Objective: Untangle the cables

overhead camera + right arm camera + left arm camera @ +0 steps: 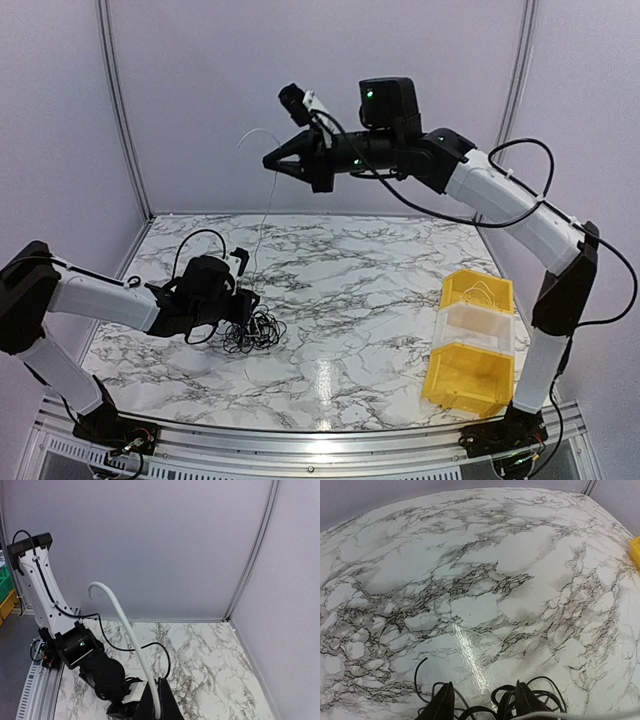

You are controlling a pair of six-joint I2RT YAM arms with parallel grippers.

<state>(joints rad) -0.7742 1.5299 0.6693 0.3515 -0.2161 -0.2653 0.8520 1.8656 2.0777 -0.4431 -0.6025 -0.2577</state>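
The cables point(254, 331) lie as a small black wiry bundle on the marble table point(360, 300), left of centre. My left gripper point(250, 299) sits low at the bundle's left edge. In the left wrist view that gripper point(484, 683) stands open, with black loops point(540, 692) around its right finger and across the gap. My right gripper point(269, 160) is raised high above the table, shut on the thin white cable point(262, 215), which hangs down to the bundle. In the right wrist view the white cable point(125, 625) arcs up out of the shut gripper point(159, 682).
A yellow and clear plastic bin point(475, 340) stands at the table's right side; its corner point(635, 552) shows in the left wrist view. Grey walls close the back and both sides. The left arm's body point(95, 667) lies below the right gripper.
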